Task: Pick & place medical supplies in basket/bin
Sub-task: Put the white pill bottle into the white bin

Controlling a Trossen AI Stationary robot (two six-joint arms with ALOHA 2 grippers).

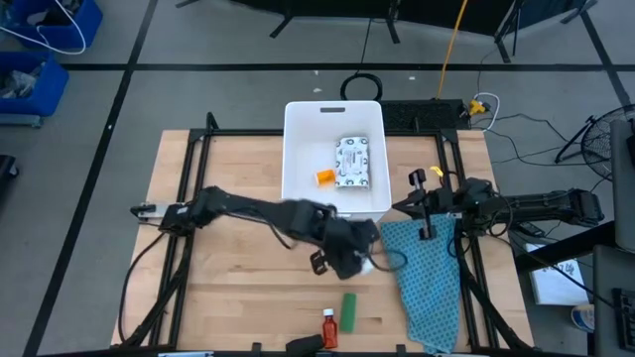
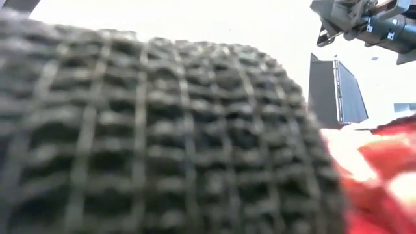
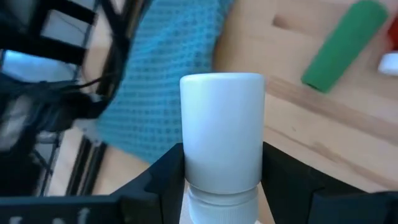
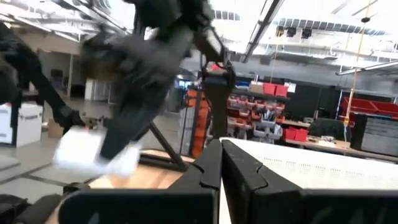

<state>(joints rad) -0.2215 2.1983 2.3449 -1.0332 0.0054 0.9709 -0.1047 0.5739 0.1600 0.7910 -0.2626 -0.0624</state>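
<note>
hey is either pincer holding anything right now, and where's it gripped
The left pincer holds the white bottle, its fingers on both sides just below the cap. The right pincer is shut on nothing.

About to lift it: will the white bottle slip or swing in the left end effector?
The white bottle looks smooth and round, so it may twist. The left end effector grips just under the cap, so its lip probably stops slipping. It seems light.

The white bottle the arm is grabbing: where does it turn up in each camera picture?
High view: white bottle at the left gripper, beside the teal cloth.
Low view: not visible.
Left wrist view: centre, between the dark fingers.
Right wrist view: blurred white shape at left.
Shared landmark: the teal cloth.
</note>
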